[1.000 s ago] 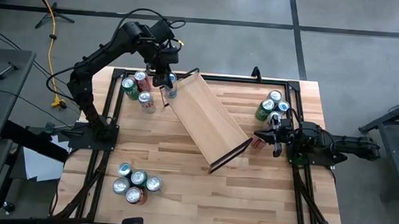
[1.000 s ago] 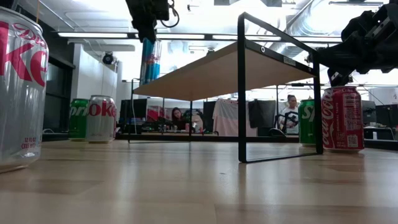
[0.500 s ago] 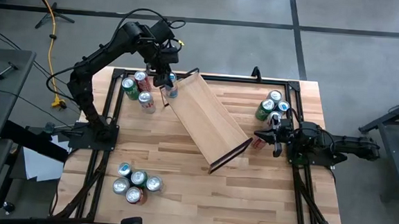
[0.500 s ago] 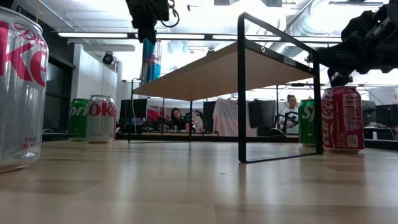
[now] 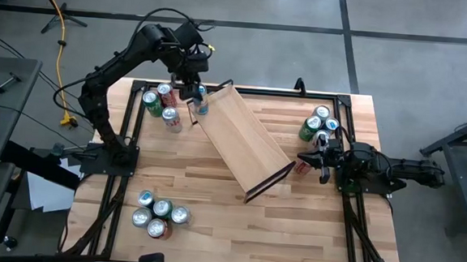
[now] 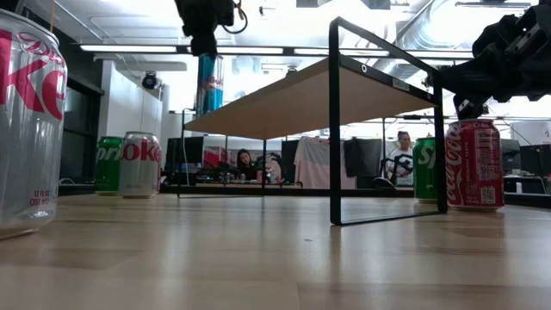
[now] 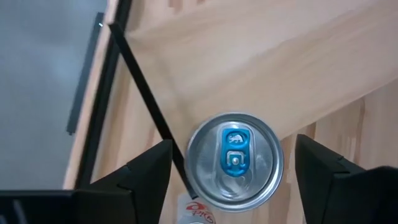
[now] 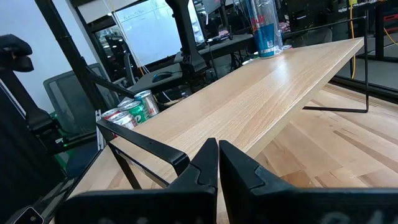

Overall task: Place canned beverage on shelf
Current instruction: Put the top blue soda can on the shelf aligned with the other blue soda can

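Now that the left hand (image 7: 227, 177) has opened, the tall blue metal can (image 6: 209, 83) stands alone on the pale wooden shelf's (image 5: 241, 135) far left corner, so this can looks placed.

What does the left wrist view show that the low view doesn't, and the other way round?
Only the left wrist view shows the blue can's silver lid with its blue tab, standing at the shelf's corner, with the left end effector's fingers spread clear on either side. Only the low view shows the can's side, plus a Coke can on the table. Both show the blue can upright on the shelf.
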